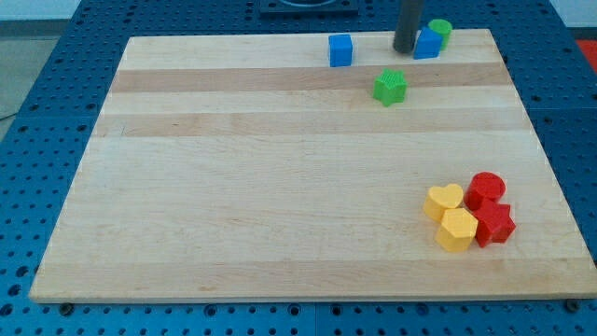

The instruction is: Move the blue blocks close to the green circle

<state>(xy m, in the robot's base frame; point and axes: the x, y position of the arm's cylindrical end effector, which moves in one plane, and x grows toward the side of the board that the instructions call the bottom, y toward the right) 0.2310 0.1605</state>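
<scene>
A green circle (440, 32) sits at the view's top right, near the board's far edge. A blue block (428, 44) lies against its lower left side, touching it. My tip (405, 49) stands right at that blue block's left side. A blue cube (340, 50) lies alone further to the view's left, about a block's width away from my tip. A green star-shaped block (390, 87) lies below my tip.
A cluster sits at the view's lower right: a yellow heart (444, 201), a yellow hexagon-like block (457, 230), a red circle (486, 189) and a red star-like block (494, 224). The wooden board (233, 187) lies on a blue perforated table.
</scene>
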